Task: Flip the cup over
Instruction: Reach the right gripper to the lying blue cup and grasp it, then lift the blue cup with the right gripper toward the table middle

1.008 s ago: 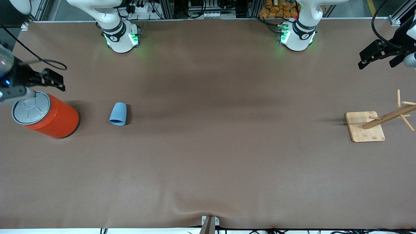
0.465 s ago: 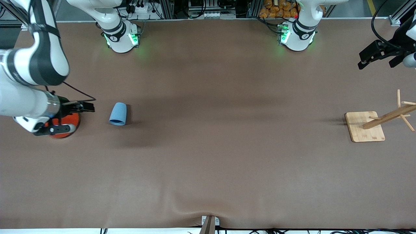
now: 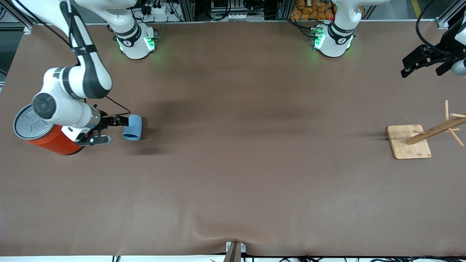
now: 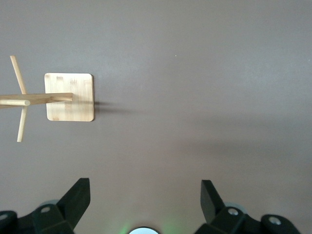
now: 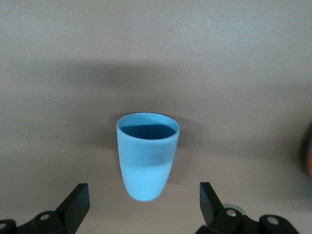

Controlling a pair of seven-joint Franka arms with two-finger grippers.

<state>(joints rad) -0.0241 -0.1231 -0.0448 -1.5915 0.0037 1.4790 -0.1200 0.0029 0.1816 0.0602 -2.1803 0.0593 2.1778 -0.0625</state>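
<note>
The small light-blue cup (image 3: 133, 127) lies on its side on the brown table, its mouth turned toward the front camera. In the right wrist view the cup (image 5: 147, 156) shows its darker blue inside, with its closed end toward my right gripper (image 5: 142, 201). That right gripper (image 3: 110, 129) hangs open close beside the cup, between it and the red can, and it touches nothing. My left gripper (image 3: 409, 67) waits open and empty at the left arm's end of the table; its left wrist view shows the wooden rack ahead of the gripper (image 4: 144, 197).
A large orange-red can (image 3: 54, 142) with a grey lid stands right beside the right arm's wrist, at the right arm's end of the table. A wooden rack (image 3: 409, 142) on a square base stands near the left arm's end, and the rack (image 4: 69, 97) also shows in the left wrist view.
My right arm has swung from over the red can toward the cup and come down beside it, still open. The cup, the can and the left arm have not moved.
</note>
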